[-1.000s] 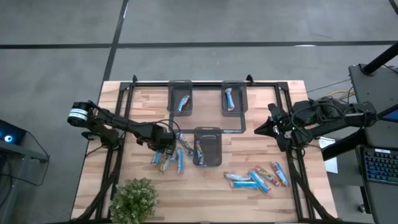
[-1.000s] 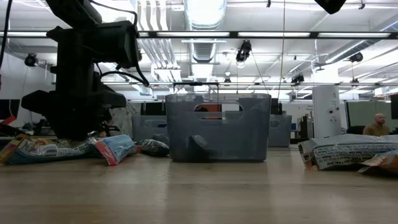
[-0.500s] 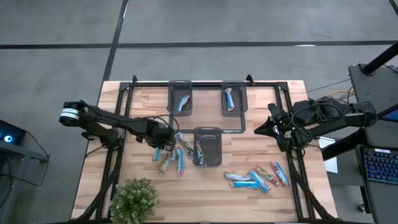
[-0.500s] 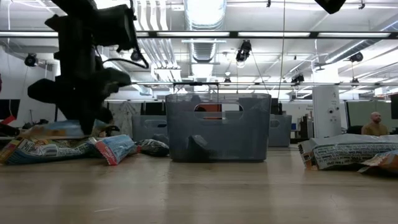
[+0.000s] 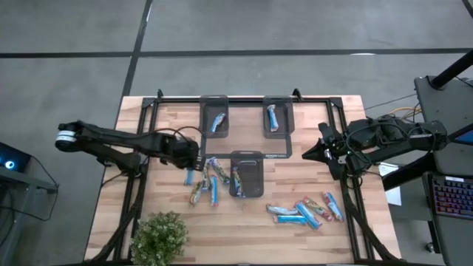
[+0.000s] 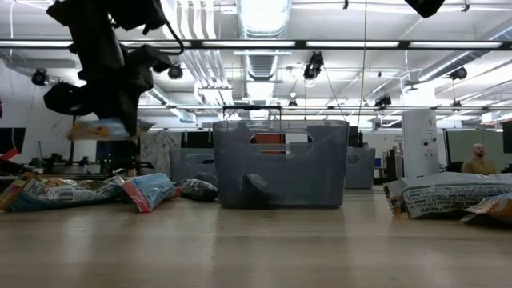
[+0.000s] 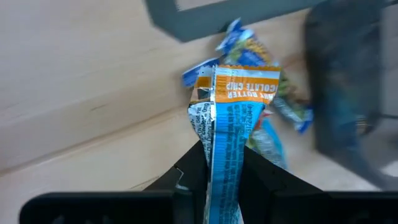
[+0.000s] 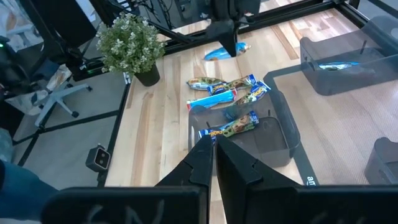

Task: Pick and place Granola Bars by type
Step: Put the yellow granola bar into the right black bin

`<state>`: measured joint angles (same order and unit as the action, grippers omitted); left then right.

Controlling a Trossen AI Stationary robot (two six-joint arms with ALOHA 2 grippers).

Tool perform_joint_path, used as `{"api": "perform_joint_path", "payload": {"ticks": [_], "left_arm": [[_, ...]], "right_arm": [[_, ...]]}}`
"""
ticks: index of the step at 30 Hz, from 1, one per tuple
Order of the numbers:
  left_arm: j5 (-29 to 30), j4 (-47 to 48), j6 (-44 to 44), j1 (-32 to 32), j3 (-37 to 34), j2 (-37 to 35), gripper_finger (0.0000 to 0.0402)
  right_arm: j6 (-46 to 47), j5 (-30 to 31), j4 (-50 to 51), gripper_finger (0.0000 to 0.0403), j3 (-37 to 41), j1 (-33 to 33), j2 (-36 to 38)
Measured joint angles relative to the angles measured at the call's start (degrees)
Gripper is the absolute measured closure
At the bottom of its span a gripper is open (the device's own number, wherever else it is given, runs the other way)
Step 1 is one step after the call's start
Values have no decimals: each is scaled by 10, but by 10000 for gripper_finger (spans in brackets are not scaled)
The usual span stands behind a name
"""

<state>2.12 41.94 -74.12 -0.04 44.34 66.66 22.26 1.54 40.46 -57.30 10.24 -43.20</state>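
Two dark fingers [image 7: 186, 180] of the left gripper [image 7: 222, 177] pinch one end of a bar [image 7: 231, 124] in a blue and orange wrapper, which hangs clear of the table [image 5: 170, 199] above the left pile of bars [image 5: 205, 182]. From above, that gripper [image 5: 191, 157] sits left of centre, just left of the near tray [image 5: 247, 174], with the held bar [image 5: 189, 176] showing at its near side. At table height the gripper [image 6: 108, 100] is raised, the bar [image 6: 98, 129] well above the wood and above the bars [image 6: 72, 190] lying at the left.

Some four loose bars make up that left pile, touching or overlapping one another, beside the near tray's left wall. One bar [image 5: 237, 178] lies inside the near tray. Farther back, the far left tray [image 5: 214, 117] holds one bar [image 5: 217, 122] and the far right tray [image 5: 278, 117] holds another [image 5: 273, 117]. A second group of bars [image 5: 307, 211] lies near the right front of the table, fanned out side by side.

Right gripper [image 5: 306, 155] waits over the table's right side, its fingers [image 8: 198, 165] pressed together on nothing, pointing toward the near tray [image 8: 249, 134] and the bars [image 8: 224, 90] beyond it. A potted plant [image 5: 158, 237] stands at the near left corner. A person [image 6: 481, 160] is visible in the room behind, far to the right in the table-height view.
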Motion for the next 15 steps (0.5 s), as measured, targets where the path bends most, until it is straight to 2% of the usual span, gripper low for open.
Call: {"api": "perform_joint_path", "payload": {"ticks": [5, 15], "left_arm": [[2, -72, 5, 5, 0, -21, 349], [5, -338, 55, 40, 0, -27, 349]], "right_arm": [[0, 0, 0, 390, 0, 0, 0], [1, 1, -1, 390, 0, 0, 0]]}}
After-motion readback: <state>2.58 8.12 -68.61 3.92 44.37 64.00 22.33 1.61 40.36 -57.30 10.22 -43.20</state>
